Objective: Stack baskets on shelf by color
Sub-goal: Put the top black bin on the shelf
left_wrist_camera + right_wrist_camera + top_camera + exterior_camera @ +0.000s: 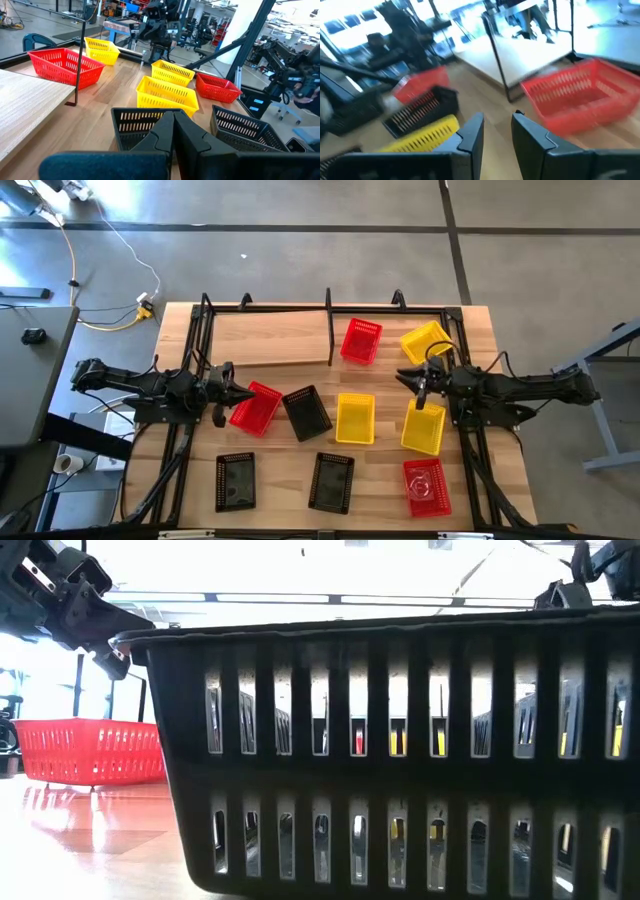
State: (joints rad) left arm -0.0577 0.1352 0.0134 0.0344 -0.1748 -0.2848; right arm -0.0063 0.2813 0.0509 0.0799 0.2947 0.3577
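Nine mesh baskets show in the high view. One red basket and one yellow basket sit inside the shelf frame, right of its divider. A second red basket rests on the table under my left gripper, which is shut and hangs clear above it. Beside it lies a black basket. Two yellow baskets lie mid-table. My right gripper hovers open between the yellow ones, facing the shelf's red basket.
Two more black baskets and a third red basket stand along the near edge; one black basket fills the low view. The shelf's thin black divider post rises near the red basket. Bare board lies left of the divider.
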